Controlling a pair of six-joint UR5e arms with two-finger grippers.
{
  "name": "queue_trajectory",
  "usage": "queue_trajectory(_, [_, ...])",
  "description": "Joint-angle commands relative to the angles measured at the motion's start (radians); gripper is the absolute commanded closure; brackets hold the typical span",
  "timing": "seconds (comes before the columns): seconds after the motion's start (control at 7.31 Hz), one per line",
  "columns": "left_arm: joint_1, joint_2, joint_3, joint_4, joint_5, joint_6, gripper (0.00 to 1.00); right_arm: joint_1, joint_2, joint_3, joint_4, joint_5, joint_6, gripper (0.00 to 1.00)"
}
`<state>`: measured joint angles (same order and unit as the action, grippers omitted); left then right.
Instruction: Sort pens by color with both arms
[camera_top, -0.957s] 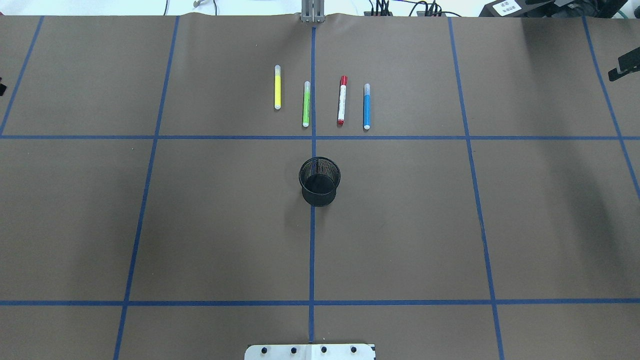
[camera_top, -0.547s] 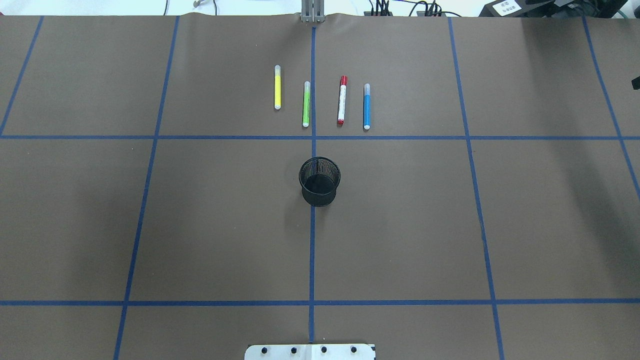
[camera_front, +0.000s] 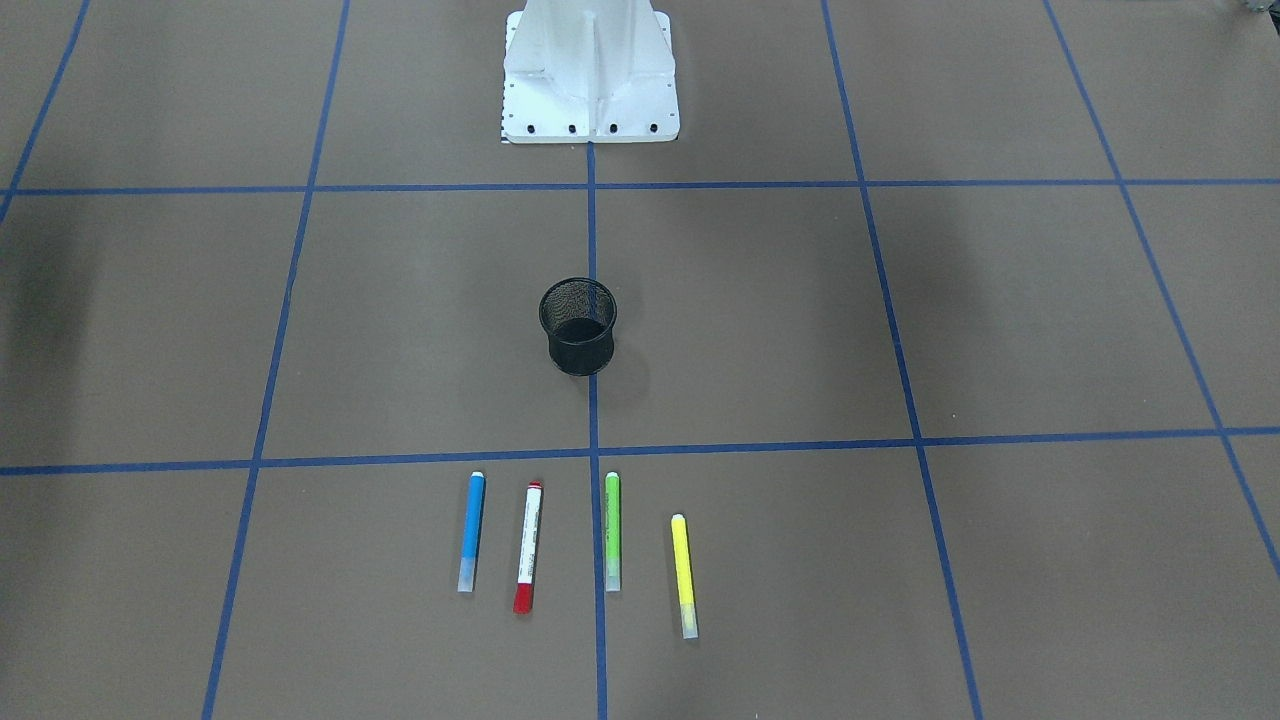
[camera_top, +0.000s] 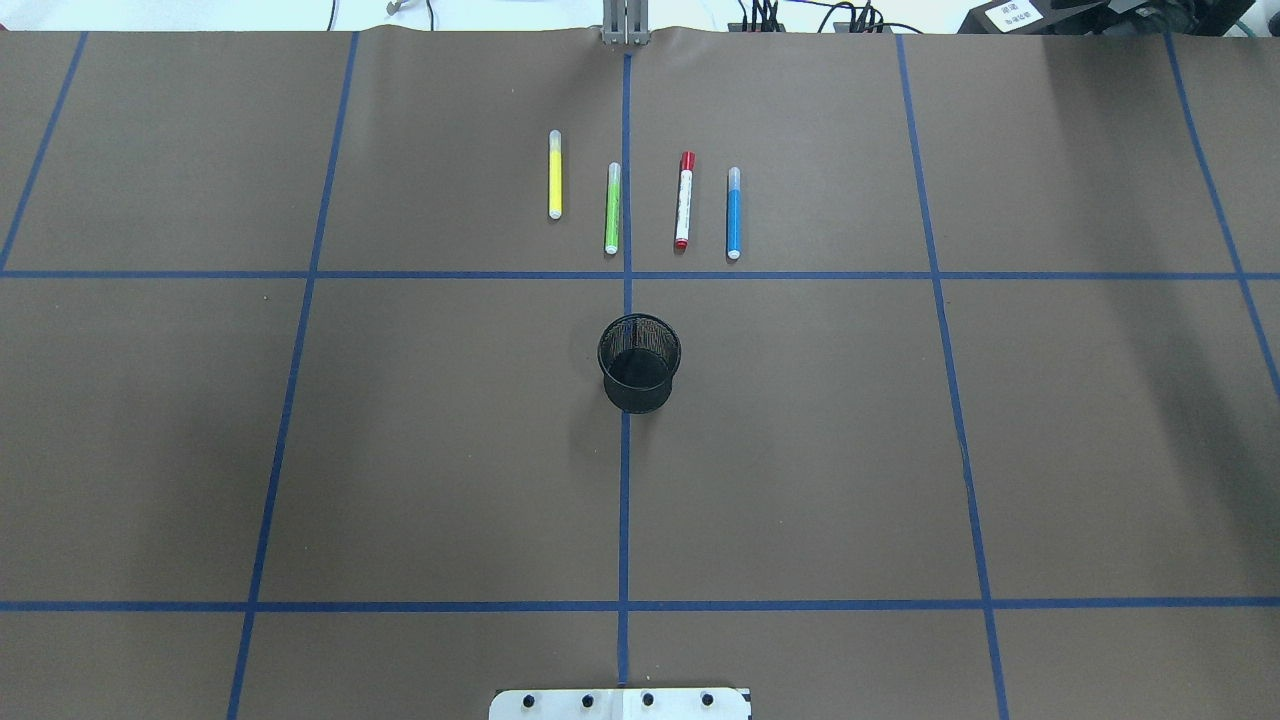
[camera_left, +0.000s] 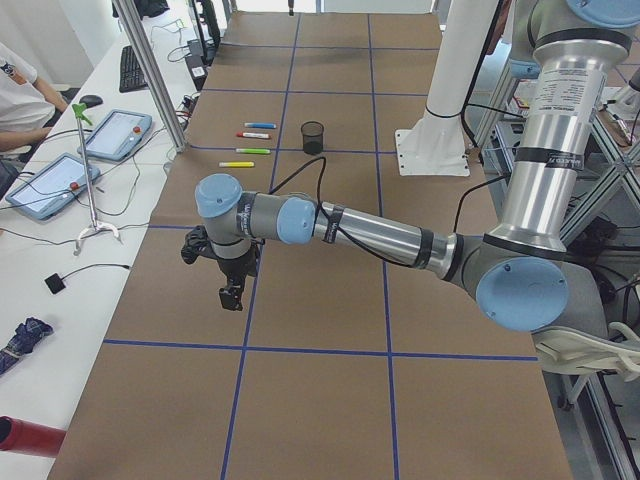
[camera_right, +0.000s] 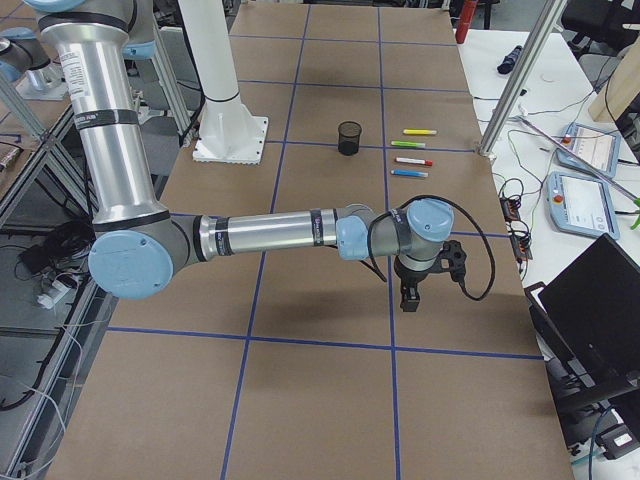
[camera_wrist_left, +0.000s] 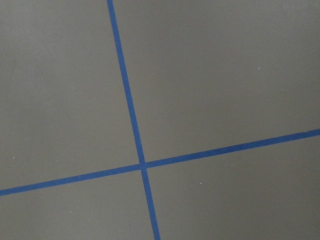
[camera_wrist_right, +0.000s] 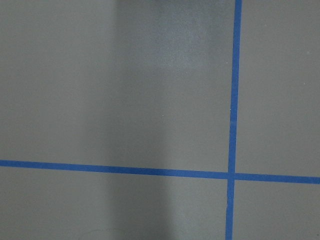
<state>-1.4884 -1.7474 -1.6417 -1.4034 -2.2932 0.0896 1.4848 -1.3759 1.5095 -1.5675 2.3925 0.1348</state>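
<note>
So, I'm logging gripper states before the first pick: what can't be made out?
Left gripper: seen only in exterior left, small and side-on; open or shut unclear.
Right gripper: likewise, in exterior right, and as a mere speck in exterior left.
Red-capped pen: label print too small in every view.
Wrist views: only taped table, no fingers.

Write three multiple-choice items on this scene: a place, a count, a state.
1. Where does the black mesh cup stand? A) on the centre blue tape line B) among the pens C) at a corner
2. How many slim marker pens lie on the brown table? A) three B) four C) five
3. How is the cup? A) tipped over B) holding a pen C) upright, no pen inside
Key: 1 A, the line runs under it; 2 B, yellow, green, red-capped white, blue; 3 C, rim up, all four pens outside.
</note>
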Motion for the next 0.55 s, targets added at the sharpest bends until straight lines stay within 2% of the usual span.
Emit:
queue_trajectory(0.0, [-0.003,0.005,0.008,0.053,-0.022,0.018,0.00,-0.008,0.011,0.005,-0.048,-0.041,0.000,0.00])
queue_trajectory(0.41, [-0.003,0.026,0.064,0.029,-0.049,0.018,0.00,-0.008,-0.005,0.011,-0.046,-0.041,-0.001,0.00])
